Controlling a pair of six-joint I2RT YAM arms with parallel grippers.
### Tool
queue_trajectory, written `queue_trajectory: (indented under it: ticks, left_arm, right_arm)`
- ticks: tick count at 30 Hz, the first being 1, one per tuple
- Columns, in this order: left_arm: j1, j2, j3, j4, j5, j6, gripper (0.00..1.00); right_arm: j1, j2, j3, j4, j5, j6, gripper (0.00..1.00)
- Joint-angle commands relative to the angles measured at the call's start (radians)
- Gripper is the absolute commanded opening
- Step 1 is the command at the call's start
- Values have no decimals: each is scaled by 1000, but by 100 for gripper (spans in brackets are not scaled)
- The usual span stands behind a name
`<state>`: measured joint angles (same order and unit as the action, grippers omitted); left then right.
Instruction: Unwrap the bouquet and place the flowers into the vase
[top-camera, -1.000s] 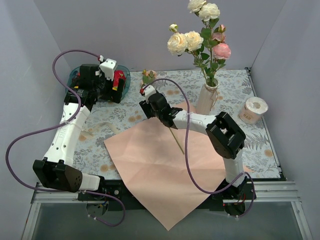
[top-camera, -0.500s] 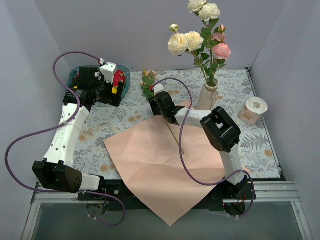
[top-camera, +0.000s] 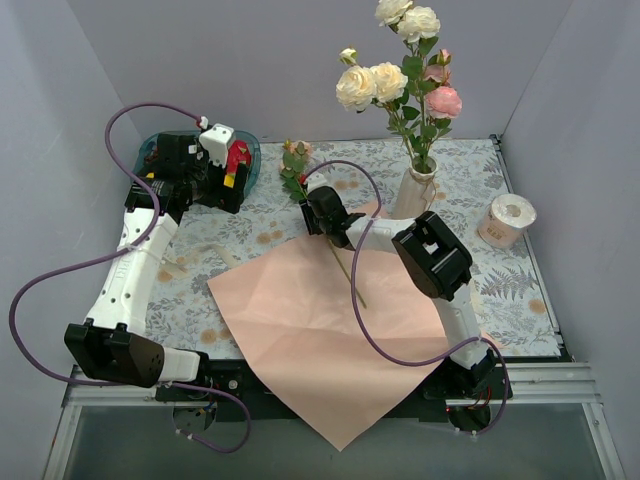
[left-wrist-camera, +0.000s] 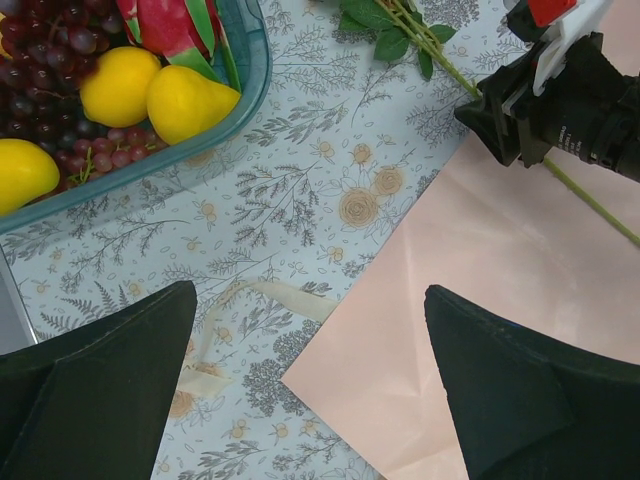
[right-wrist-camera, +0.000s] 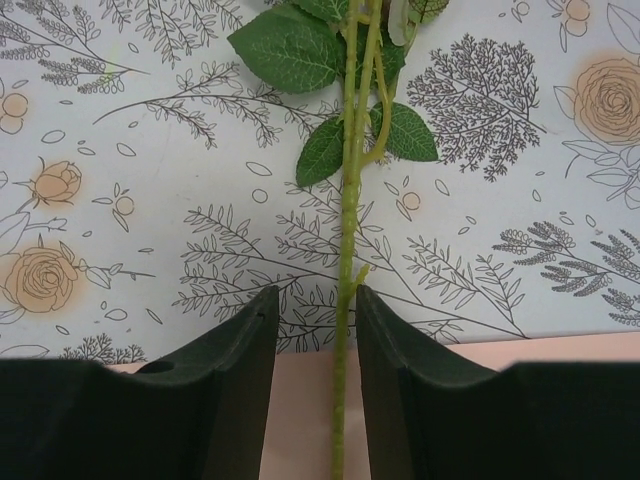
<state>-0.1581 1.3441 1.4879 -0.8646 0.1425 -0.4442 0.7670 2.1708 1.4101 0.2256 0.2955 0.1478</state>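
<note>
While other roses (top-camera: 400, 80) stand in the vase (top-camera: 415, 195), the last rose (right-wrist-camera: 345, 200) lies on the table (top-camera: 250, 235), its stem crossing onto the pink wrapping paper (top-camera: 300, 320). The right gripper (right-wrist-camera: 317, 300) sits half-open astride that stem, not yet pinching. Light, thin and springy, the stem probably needs a firm hold below the leaves. The left gripper (left-wrist-camera: 308, 300) hovers wide open and empty by the fruit tray (left-wrist-camera: 225, 120). There is free room overhead, but the vase's neck looks crowded.

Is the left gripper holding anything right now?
No, the left gripper stands wide open above the tablecloth and the pink paper sheet, with nothing in its grasp.
</note>
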Motion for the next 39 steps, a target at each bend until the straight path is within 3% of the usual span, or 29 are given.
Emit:
queue_trajectory:
  ticks: [1, 8, 15, 23, 26, 29, 33, 37, 38, 39]
  left_arm:
    - [6, -71, -9, 33, 11, 16, 98]
    - [6, -105, -51, 39, 17, 16, 98]
    - [6, -123, -64, 39, 22, 30, 98]
    - [8, -126, -87, 55, 26, 27, 98]
    - [8, -128, -89, 55, 22, 32, 98]
    - [8, -137, -103, 65, 14, 38, 98]
    - [11, -143, -112, 70, 28, 41, 98]
    - [15, -114, -54, 24, 52, 30, 98]
    - [15, -105, -23, 16, 54, 25, 98]
    - [17, -105, -12, 7, 55, 24, 98]
  right_arm:
    - [0, 32, 62, -8, 1, 16, 43]
    - [-2, 73, 156, -43, 30, 16, 42]
    - [8, 9, 90, 9, 96, 0, 59]
    - [9, 35, 115, -8, 91, 1, 63]
    - [9, 57, 132, -12, 59, 13, 57]
    - [9, 70, 144, -19, 39, 25, 44]
    - [9, 83, 155, -37, 14, 29, 12]
    - [9, 75, 130, -52, 13, 36, 9]
    - [12, 75, 128, -57, 19, 36, 10]
    - [14, 75, 125, -61, 24, 38, 21]
